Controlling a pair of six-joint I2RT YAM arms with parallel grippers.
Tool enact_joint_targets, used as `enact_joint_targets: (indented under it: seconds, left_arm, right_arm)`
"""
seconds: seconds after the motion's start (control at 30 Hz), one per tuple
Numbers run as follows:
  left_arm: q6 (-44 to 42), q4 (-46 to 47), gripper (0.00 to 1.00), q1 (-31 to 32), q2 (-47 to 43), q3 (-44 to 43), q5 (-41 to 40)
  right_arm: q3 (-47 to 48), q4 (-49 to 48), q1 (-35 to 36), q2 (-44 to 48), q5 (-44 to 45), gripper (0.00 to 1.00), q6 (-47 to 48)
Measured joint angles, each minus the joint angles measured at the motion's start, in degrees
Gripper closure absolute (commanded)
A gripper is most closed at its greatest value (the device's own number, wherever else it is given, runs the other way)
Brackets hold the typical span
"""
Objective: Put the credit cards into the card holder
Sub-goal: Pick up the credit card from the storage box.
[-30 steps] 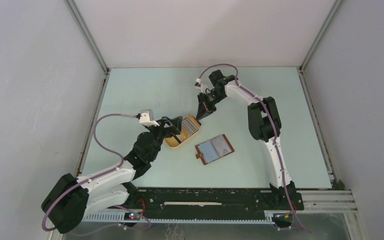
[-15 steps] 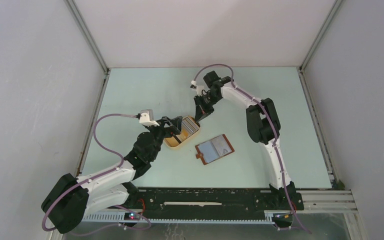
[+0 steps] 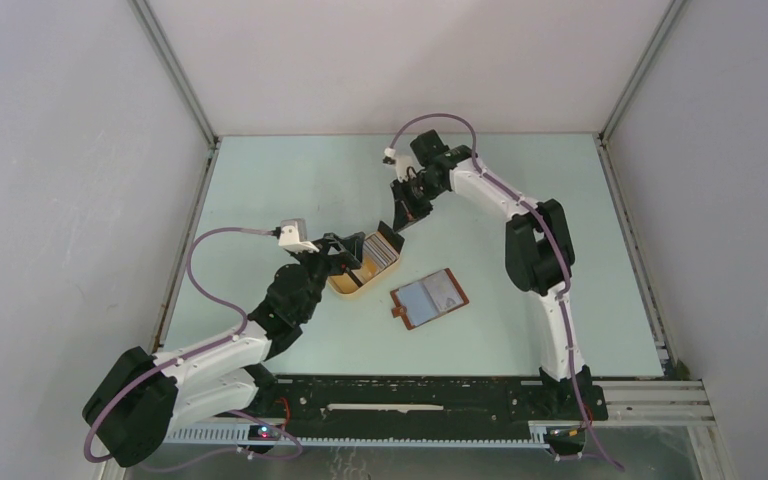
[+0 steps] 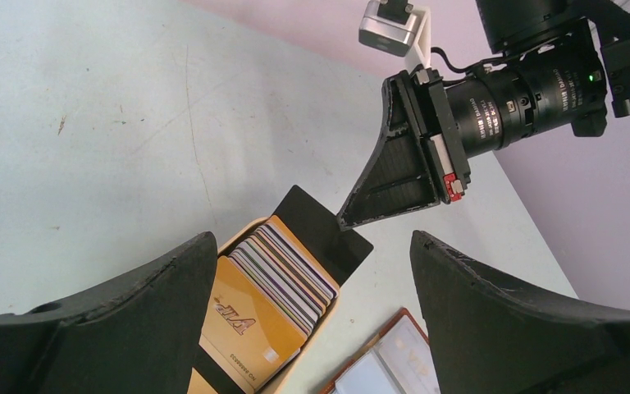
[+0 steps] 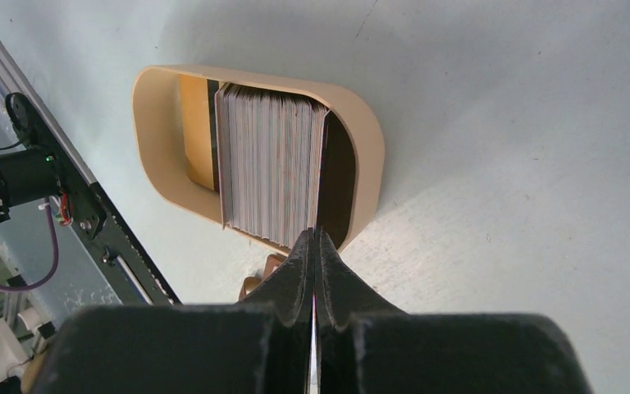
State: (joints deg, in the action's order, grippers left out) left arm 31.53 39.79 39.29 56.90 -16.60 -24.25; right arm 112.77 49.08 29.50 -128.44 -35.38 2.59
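The credit cards [image 4: 283, 267] stand as a striped row in a tan oval tray [image 4: 234, 238], with an orange card [image 4: 246, 316] leaning at the near end. My right gripper [image 4: 349, 220] is shut on a dark card [image 4: 320, 230] and holds it tilted at the tray's far end. From above, the dark card [image 3: 387, 238] sticks up beside the tray [image 3: 345, 285]. My left gripper [image 4: 312, 246] is open, its fingers on either side of the tray. The reddish-brown card holder [image 3: 428, 298] lies open to the right of the tray.
In the right wrist view, the shut gripper [image 5: 314, 238] sits over the card row [image 5: 271, 168] and the tray rim [image 5: 365, 156]. A corner of the holder [image 5: 254, 283] shows below. White walls enclose the table. The arm rail [image 3: 440, 395] runs along the near edge.
My right gripper has risen a little, and the dark card now shows lifted out of the row. The left arm has not moved.
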Motion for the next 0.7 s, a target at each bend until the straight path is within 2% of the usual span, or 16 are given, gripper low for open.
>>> enact_joint_targets:
  seconds: [0.43,0.7]
  left_arm:
    - [0.0,0.0,0.08,0.0,0.0,0.0,0.0]
    - [0.0,0.0,0.08,0.0,0.0,0.0,0.0]
  right_arm:
    - [-0.8,-0.5,-0.6,1.1,0.7,1.00,1.4]
    - [-0.8,-0.4,-1.6,1.3,-2.4,1.00,1.6]
